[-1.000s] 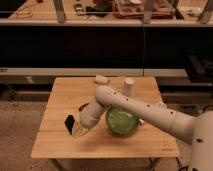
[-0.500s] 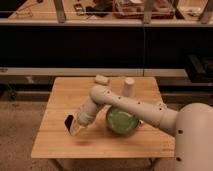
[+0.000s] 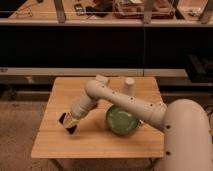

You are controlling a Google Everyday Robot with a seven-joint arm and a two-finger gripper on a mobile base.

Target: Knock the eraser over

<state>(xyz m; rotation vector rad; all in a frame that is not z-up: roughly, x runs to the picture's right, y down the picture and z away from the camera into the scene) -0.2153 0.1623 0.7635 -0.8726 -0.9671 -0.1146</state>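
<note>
- Black eraser [image 3: 64,120] is up off the wooden surface at the left-front, looks tilted, touching or just beside the gripper.
- Gripper is raised at the eraser's right side — can't tell how the jaws are set.
- Green plate [image 3: 121,120] is to the right, apart from the contact.
- Best move, I'd say: open the gripper to let go of the eraser.
</note>
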